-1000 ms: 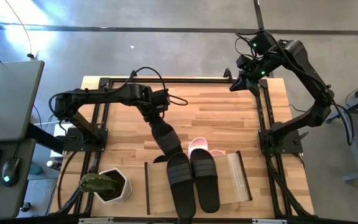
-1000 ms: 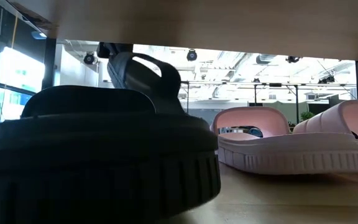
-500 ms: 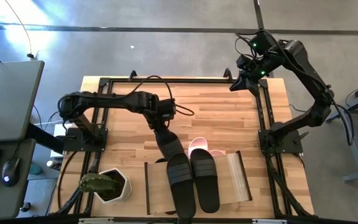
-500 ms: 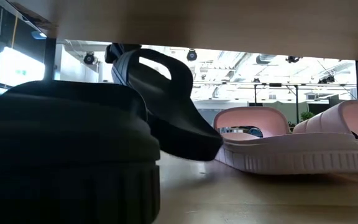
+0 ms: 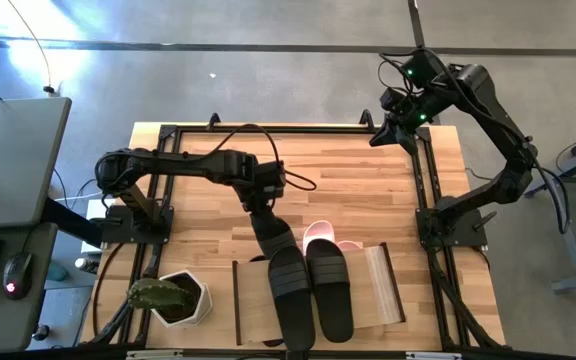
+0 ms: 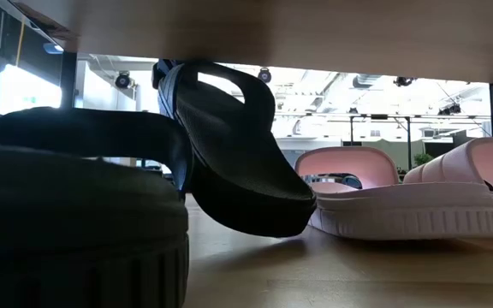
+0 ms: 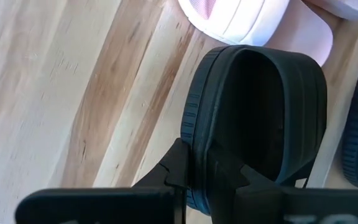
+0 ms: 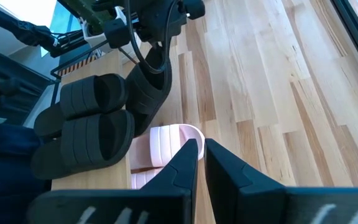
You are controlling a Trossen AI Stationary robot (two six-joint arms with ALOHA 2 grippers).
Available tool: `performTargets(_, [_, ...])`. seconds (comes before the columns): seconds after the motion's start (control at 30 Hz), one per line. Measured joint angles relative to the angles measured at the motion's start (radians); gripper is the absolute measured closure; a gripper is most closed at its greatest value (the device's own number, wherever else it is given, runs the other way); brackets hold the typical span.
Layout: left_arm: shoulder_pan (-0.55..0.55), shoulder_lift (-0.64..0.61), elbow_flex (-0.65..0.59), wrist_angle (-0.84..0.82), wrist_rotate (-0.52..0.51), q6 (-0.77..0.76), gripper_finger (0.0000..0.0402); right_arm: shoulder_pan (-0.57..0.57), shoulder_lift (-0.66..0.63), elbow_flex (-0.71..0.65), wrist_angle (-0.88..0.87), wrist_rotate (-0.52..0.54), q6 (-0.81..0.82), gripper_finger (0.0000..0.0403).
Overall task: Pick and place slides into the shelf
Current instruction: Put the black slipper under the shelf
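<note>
Left gripper (image 5: pixel 260 208): pressed together on the heel rim of a black slide (image 5: pixel 274 238), carried tilted, toe angled down toward the shelf (image 5: pixel 383 282) opening. In the low view, held black slide (image 6: pixel 234 154) hanging nose-down just above the table (image 5: pixel 368 180), between the second black slide (image 6: pixel 67 214) lying under the shelf and the pink-and-white pair (image 6: pixel 400 201).
On the shelf top: one black pair (image 5: pixel 311 290), side by side.
Right gripper (image 5: pixel 380 135): pressed together, holding nothing, parked at the far right corner of the table, well apart from the work.
Plant pot (image 5: pixel 173 298): beside the shelf, untouched.

Step in hand, as judged: insertion of the last black slide under the shelf. Next move calling for lowering and levelling beside its mate, then release; risk of nudging the pink pair.

Against a second ago: held slide advanced deeper and closer to the pink pair, left arm stretched further; right arm unchanged.
</note>
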Motion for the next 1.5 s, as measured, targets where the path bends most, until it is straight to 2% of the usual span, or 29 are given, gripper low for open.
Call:
performTargets(0.2, [-0.013,0.0,0.0,0.008,0.002,0.029,0.0384,0.0,0.0,0.0,0.0,0.0,0.0,0.0382])
performTargets(0.43, [-0.034,0.0,0.0,0.039,0.059,0.075,0.0384,0.0,0.0,0.0,0.0,0.0,0.0,0.0382])
performTargets(0.6, [-0.034,0.0,0.0,0.05,0.054,0.074,0.0384,0.0,0.0,0.0,0.0,0.0,0.0,0.0382])
performTargets(0.7, [-0.033,0.0,0.0,0.05,0.016,0.066,0.038,0.0,0.0,0.0,0.0,0.0,0.0,0.0382])
performTargets(0.93, [-0.032,0.0,0.0,0.065,-0.012,0.111,0.0306,0.0,0.0,0.0,0.0,-0.001,0.001,0.0382])
performTargets(1.17, [-0.032,0.046,0.0,0.082,-0.006,0.179,0.0265,0.0,0.0,0.0,0.0,-0.001,0.008,0.0382])
performTargets(1.5, [-0.024,0.109,0.0,0.075,-0.025,0.202,0.0195,0.0,0.0,0.0,-0.008,-0.009,0.009,0.0382])
